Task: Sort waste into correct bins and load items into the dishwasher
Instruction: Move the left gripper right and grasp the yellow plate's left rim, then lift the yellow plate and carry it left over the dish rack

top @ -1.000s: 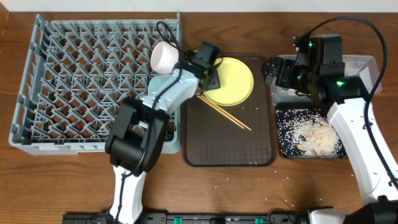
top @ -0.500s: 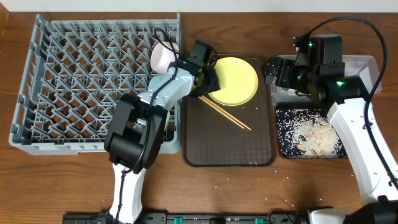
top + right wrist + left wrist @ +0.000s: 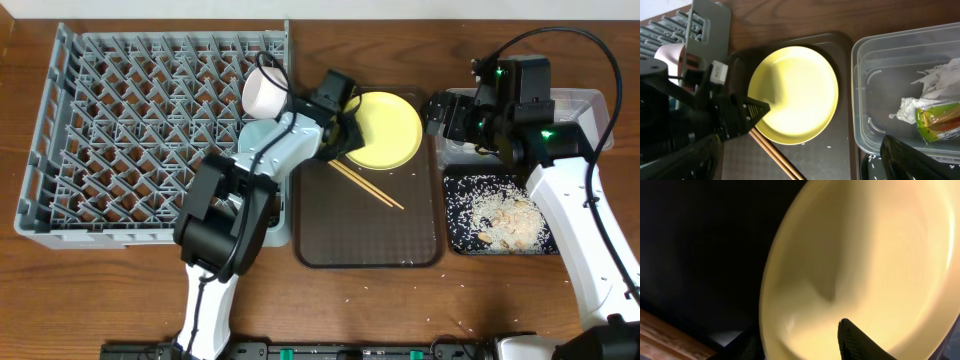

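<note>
The round yellow plate (image 3: 385,130) (image 3: 795,95) lies at the back of the brown tray (image 3: 370,230). My left gripper (image 3: 345,135) (image 3: 800,335) (image 3: 757,107) is closing on the plate's (image 3: 865,255) left rim, one finger inside it and one beneath. Two wooden chopsticks (image 3: 365,183) (image 3: 777,160) lie diagonally on the tray, just in front of the plate. A small white cup (image 3: 264,93) sits in the grey dish rack (image 3: 150,130) by its right edge. Above the tray's right edge, my right gripper (image 3: 445,115) (image 3: 800,165) hangs open and empty.
The clear tub (image 3: 865,100) at the back right holds a crumpled napkin (image 3: 935,95) and a yellow-green wrapper (image 3: 937,122). In front of it, the black tray (image 3: 450,215) holds rice and beige scraps (image 3: 500,215). Stray grains dot the table's front.
My left gripper is closing on the plate's rim, and the plate has shifted a little to the right on the tray. The right arm has not moved.
</note>
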Available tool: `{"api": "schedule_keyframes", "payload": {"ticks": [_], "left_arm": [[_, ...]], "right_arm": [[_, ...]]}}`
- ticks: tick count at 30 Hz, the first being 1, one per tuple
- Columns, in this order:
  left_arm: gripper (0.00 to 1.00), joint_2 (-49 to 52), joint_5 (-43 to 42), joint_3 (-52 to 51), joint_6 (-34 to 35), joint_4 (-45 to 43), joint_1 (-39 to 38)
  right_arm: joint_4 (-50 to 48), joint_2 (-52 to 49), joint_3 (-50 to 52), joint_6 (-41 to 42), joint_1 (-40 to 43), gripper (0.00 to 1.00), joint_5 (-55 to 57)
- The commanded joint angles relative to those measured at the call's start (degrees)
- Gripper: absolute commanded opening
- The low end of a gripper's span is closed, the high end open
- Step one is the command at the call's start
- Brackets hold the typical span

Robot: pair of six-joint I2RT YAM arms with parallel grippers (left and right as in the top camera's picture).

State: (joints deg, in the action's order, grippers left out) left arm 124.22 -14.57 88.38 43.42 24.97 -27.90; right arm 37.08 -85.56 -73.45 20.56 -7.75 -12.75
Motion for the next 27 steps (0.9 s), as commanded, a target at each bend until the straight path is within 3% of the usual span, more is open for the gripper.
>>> {"api": "schedule_keyframes", "payload": {"ticks": [1, 7, 9, 12, 19, 27], "left_arm": [[0.46, 1.05, 4.63, -0.92, 4.81, -0.26, -1.46], [0.38, 3.65, 6.05, -2.01, 12.48, -0.26, -2.08], [0.30, 4.28, 6.01, -2.01, 14.21, -0.24, -1.97], [0.08, 4.31, 5.79, -2.01, 14.32, -0.42, -1.95], [0.07, 3.96, 2.71, -2.01, 13.57, -0.72, -1.64], [0.08, -0.76, -6.62, -2.01, 3.21, -2.03, 0.85]], "right_arm": [[0.02, 0.11, -0.68, 0.00, -0.15, 0.99, 0.52], [0.02, 0.11, -0.68, 0.00, -0.15, 0.99, 0.52], [0.02, 0.11, -0.68, 0.00, -0.15, 0.99, 0.52], [0.02, 0.11, -0.68, 0.00, -0.15, 0.99, 0.52], [0.02, 0.11, -0.68, 0.00, -0.15, 0.99, 0.52], [0.04, 0.11, -0.68, 0.00, -0.15, 0.99, 0.52]]}}
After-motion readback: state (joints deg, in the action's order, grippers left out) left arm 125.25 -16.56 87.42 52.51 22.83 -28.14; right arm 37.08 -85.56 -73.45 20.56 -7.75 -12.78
